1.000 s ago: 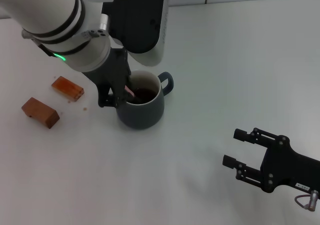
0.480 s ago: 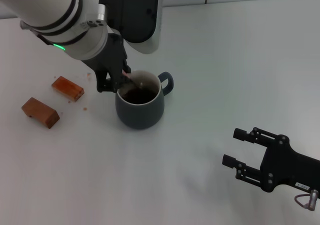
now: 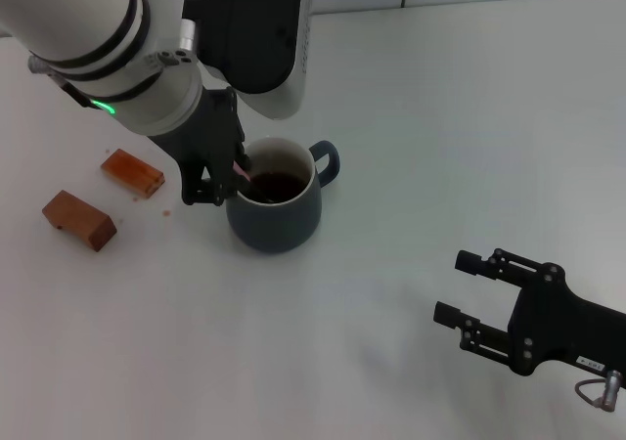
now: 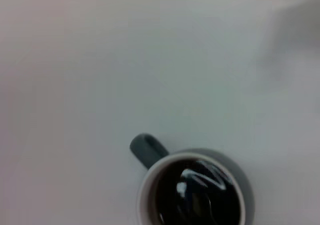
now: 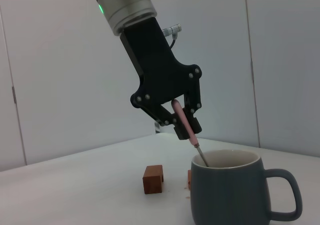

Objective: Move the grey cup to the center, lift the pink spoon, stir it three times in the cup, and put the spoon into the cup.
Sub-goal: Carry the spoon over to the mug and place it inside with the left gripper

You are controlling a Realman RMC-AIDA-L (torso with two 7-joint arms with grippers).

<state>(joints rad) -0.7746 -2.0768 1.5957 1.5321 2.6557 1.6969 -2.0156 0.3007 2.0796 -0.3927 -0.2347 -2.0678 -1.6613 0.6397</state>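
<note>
Spoon held tilted in the cup, with spill and tipping risks.

The pink spoon point(image 5: 184, 120) is clamped at its handle by the left gripper point(image 3: 223, 171), left of centre in the head view, its bowl dipped into the grey cup point(image 3: 276, 208). A sideways drag against the rim could tip the cup or slop liquid; a slackened grip could drop the spoon outside. The right gripper point(image 3: 471, 288) is parked at the lower right, fingers apart.

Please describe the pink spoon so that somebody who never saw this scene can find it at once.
Find the grey cup, the largest item on the white table. The left gripper hangs over its rim, holding the pink spoon tilted, its metal end down inside the cup. It is thin and pale pink, unlike the two brown blocks nearby.
</note>
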